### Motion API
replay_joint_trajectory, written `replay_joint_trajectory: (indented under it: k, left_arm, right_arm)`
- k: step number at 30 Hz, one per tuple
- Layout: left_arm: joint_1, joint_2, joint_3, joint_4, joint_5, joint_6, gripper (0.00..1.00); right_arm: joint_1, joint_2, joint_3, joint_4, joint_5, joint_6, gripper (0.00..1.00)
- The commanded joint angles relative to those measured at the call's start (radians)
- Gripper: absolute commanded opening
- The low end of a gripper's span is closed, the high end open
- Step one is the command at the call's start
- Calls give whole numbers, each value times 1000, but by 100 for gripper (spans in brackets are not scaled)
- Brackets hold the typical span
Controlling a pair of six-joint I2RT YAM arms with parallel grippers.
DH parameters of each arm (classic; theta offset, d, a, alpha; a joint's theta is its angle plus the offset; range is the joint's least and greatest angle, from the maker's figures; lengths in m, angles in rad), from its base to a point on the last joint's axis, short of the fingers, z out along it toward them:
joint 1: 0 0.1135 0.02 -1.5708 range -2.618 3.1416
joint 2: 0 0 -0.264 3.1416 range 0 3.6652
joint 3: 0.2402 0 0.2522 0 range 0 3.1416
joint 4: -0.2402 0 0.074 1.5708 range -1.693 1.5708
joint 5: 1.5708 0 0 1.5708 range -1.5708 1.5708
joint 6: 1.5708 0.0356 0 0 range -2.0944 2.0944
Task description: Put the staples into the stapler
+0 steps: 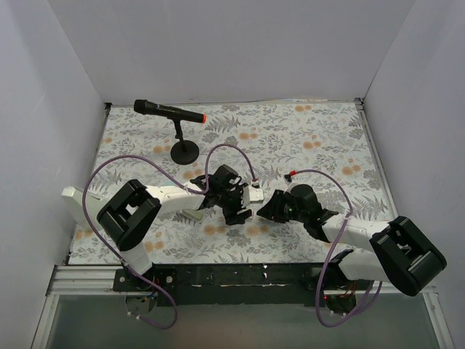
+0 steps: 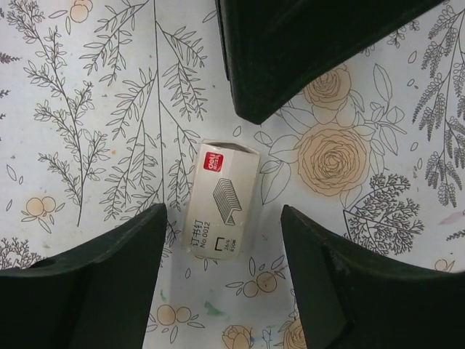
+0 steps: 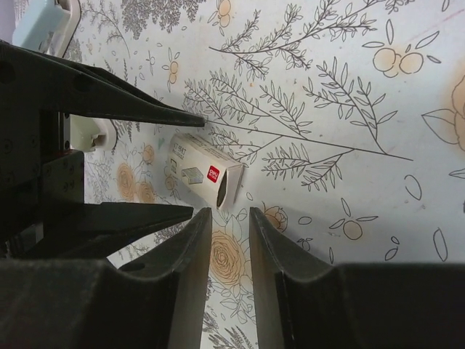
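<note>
Staples box [image 2: 222, 200], a small whitish cardboard one, is laid flat on the flower-printed counter [image 2: 102, 145]. It is flanked by the black left fingers [image 2: 109, 276], spread apart and not touching it. The black right fingers [image 3: 182, 276] are seen narrowly apart, empty, just before its end.

light blue bar [image 3: 40, 25] — cropped at the right wrist view's corner.

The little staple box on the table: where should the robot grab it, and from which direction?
Across its two long sides, from above. The staple box lies flat on the table, long and narrow, and the left gripper straddles it with gaps on both sides.
</note>
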Motion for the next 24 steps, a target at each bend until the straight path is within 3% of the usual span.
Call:
replay_joint_trajectory:
  k: [1, 17, 24]
  left_arm:
    - [-3, 18, 41, 18, 30, -7, 61]
    - [-23, 50, 39, 6, 7, -10, 34]
    - [-31, 53, 41, 1, -7, -10, 32]
  right_arm:
    - [-3, 43, -14, 111, -21, 22, 34]
    - [-1, 141, -27, 231, -73, 46, 32]
    - [-1, 170, -26, 257, -59, 57, 32]
